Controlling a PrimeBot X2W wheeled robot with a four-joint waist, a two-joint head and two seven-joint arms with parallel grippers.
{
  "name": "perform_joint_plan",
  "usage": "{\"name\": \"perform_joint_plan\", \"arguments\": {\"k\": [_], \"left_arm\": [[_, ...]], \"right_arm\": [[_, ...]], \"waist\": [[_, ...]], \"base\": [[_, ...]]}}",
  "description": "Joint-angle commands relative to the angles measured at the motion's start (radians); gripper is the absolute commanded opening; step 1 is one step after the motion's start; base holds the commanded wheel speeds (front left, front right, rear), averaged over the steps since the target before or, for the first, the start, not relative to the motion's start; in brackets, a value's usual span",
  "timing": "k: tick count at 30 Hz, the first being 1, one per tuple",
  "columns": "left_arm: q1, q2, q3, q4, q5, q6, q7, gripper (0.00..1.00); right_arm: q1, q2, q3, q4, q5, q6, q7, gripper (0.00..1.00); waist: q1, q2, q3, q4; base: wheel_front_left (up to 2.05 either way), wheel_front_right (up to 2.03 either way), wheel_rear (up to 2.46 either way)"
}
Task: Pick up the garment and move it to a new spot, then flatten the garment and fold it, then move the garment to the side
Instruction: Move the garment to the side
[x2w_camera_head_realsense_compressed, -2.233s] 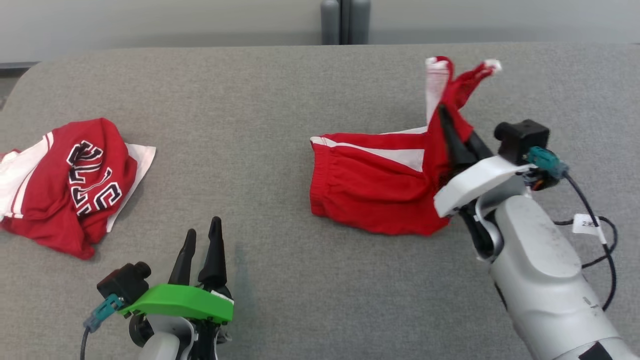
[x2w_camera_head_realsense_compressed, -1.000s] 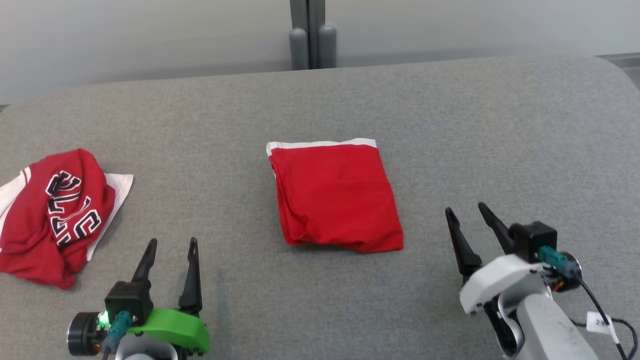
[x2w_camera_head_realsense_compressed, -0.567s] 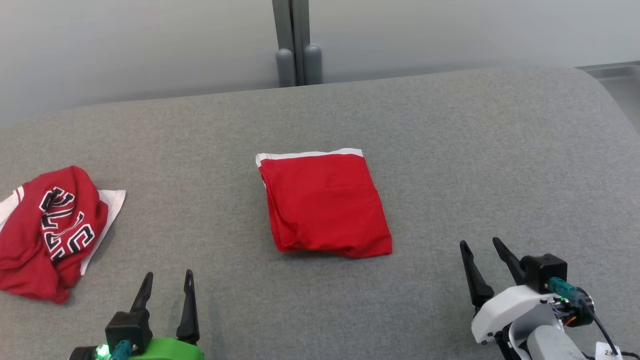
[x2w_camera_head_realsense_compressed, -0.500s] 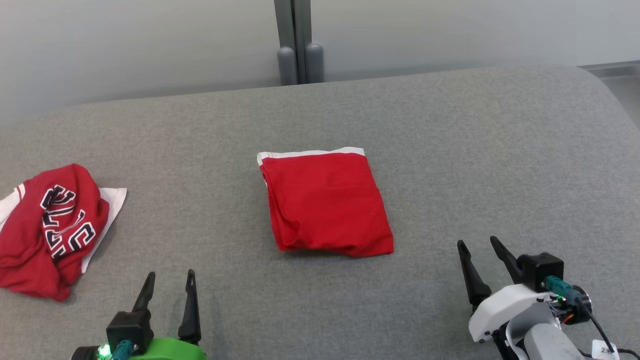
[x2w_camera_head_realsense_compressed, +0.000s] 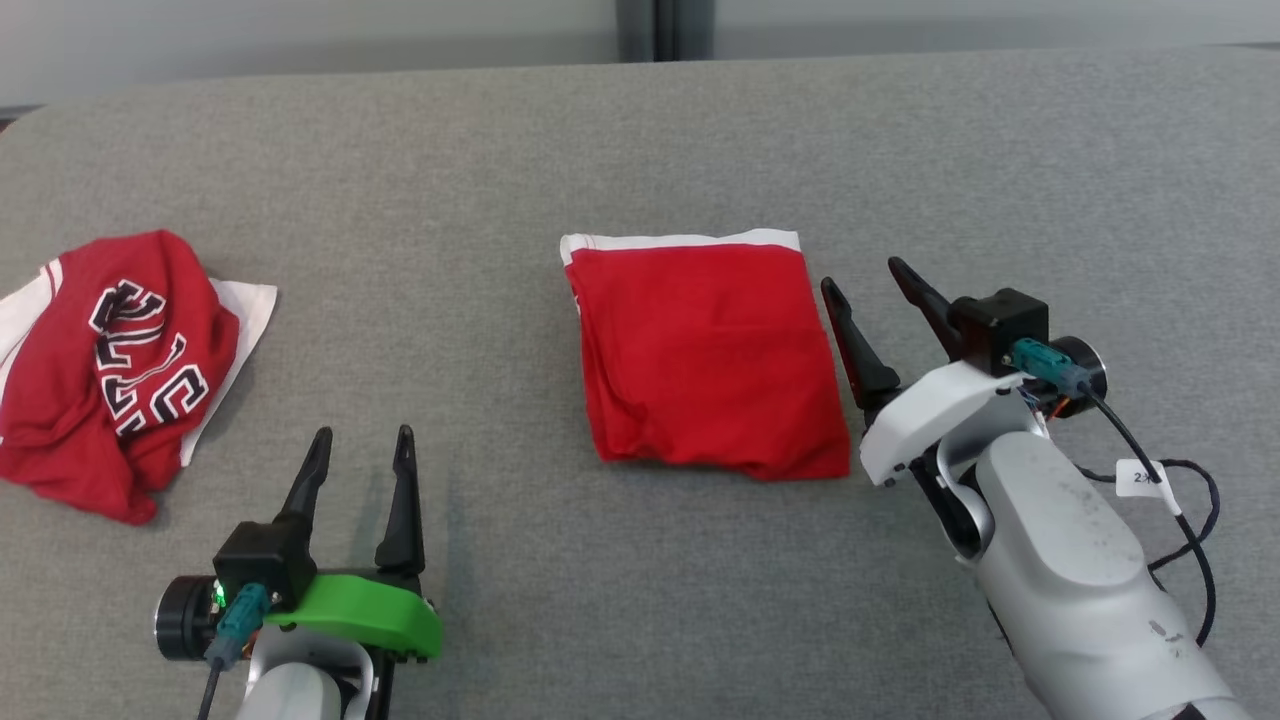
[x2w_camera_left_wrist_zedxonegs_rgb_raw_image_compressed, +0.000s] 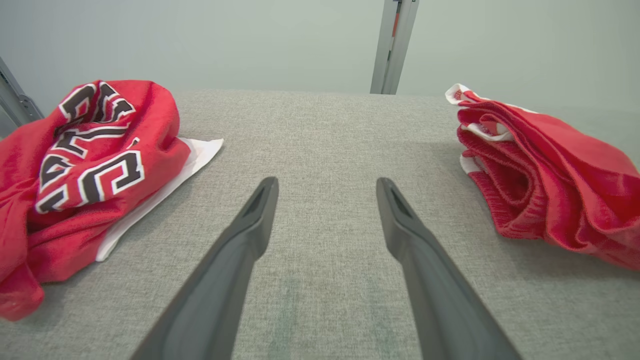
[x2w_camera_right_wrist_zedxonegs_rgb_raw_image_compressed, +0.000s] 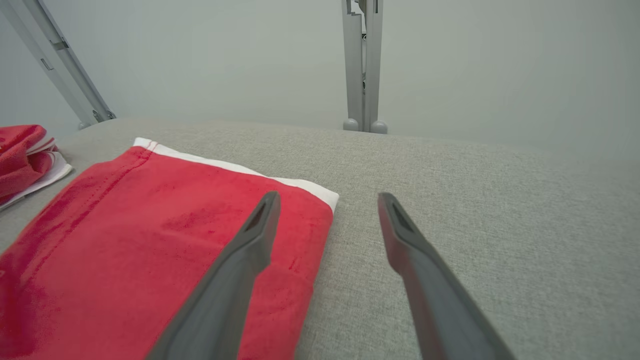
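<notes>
The garment (x2w_camera_head_realsense_compressed: 710, 350), red with a white trim band at its far edge, lies folded into a flat rectangle at the middle of the grey table (x2w_camera_head_realsense_compressed: 500, 150). My right gripper (x2w_camera_head_realsense_compressed: 862, 277) stands open right beside its right edge. In the right wrist view the garment (x2w_camera_right_wrist_zedxonegs_rgb_raw_image_compressed: 150, 235) lies under that gripper's (x2w_camera_right_wrist_zedxonegs_rgb_raw_image_compressed: 328, 196) left finger, while the right finger is over bare table; nothing is held. My left gripper (x2w_camera_head_realsense_compressed: 362, 435) is open over bare table near the front left. In the left wrist view the garment's (x2w_camera_left_wrist_zedxonegs_rgb_raw_image_compressed: 550, 180) layered edge lies to the right of that gripper (x2w_camera_left_wrist_zedxonegs_rgb_raw_image_compressed: 327, 182).
A crumpled red jersey (x2w_camera_head_realsense_compressed: 110, 370) with black-and-white lettering lies at the table's left side, and also shows as a jersey (x2w_camera_left_wrist_zedxonegs_rgb_raw_image_compressed: 85, 165) to the left of the left fingers. A grey post (x2w_camera_head_realsense_compressed: 665, 30) stands behind the table. A black cable (x2w_camera_head_realsense_compressed: 1180, 500) hangs off the right arm.
The head camera has tilted down. My right gripper has moved forward and left, from the front right of the garment to its right edge. The left gripper stays open and the garment lies still.
</notes>
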Motion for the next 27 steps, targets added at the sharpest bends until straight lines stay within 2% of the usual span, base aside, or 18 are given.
{"name": "perform_joint_plan", "arguments": {"k": [1,6,7,8,9,14,18,20,27], "left_arm": [[-0.034,0.001,-0.009,-0.004,-0.015,-0.007,-0.001,1.0],[-0.052,0.001,-0.02,-0.009,-0.028,-0.012,-0.001,1.0],[-0.053,0.001,-0.02,-0.008,-0.029,-0.013,-0.001,1.0],[-0.053,0.001,-0.017,-0.008,-0.029,-0.014,-0.001,1.0],[-0.052,0.001,-0.012,-0.009,-0.028,-0.015,-0.001,1.0],[-0.036,0.001,0.0,-0.023,-0.001,-0.015,-0.001,1.0],[-0.019,0.001,-0.012,-0.038,0.022,-0.016,-0.001,1.0],[-0.01,0.002,-0.048,-0.051,0.035,-0.016,-0.001,1.0],[0.007,0.002,-0.1,-0.068,0.039,-0.016,-0.001,1.0]], "right_arm": [[-0.041,-0.006,0.005,0.065,0.004,-0.001,0.0,1.0],[-0.094,-0.006,0.033,0.247,0.038,-0.001,0.0,1.0],[-0.099,-0.006,0.052,0.288,0.053,-0.001,0.002,0.67],[-0.102,-0.006,0.058,0.309,0.065,-0.001,0.007,0.04],[-0.101,-0.005,0.061,0.322,0.07,-0.001,0.007,0.0],[-0.081,-0.009,-0.005,0.298,0.063,-0.003,0.006,0.0],[-0.037,-0.011,-0.061,0.245,0.049,-0.003,0.004,0.0],[0.003,-0.01,-0.075,0.204,0.045,-0.003,0.004,0.0],[0.071,-0.006,-0.049,0.145,0.057,-0.003,0.003,0.0]], "waist": [[0.0,0.0,0.089,0.085],[0.0,0.0,0.118,0.116],[0.0,0.0,0.12,0.118],[0.0,0.0,0.121,0.118],[0.0,0.0,0.122,0.114],[0.0,0.0,0.101,0.065],[0.0,0.0,0.069,-0.013],[0.0,0.0,0.043,-0.091],[0.0,0.0,0.005,-0.273]], "base": [[0.0,0.0,0.0],[0.0,0.0,0.0],[0.0,0.0,0.0],[0.0,0.0,0.0],[0.0,0.0,0.0],[0.0,0.0,0.0],[0.0,0.0,0.0],[0.0,0.0,0.0],[0.0,0.0,0.0]]}}
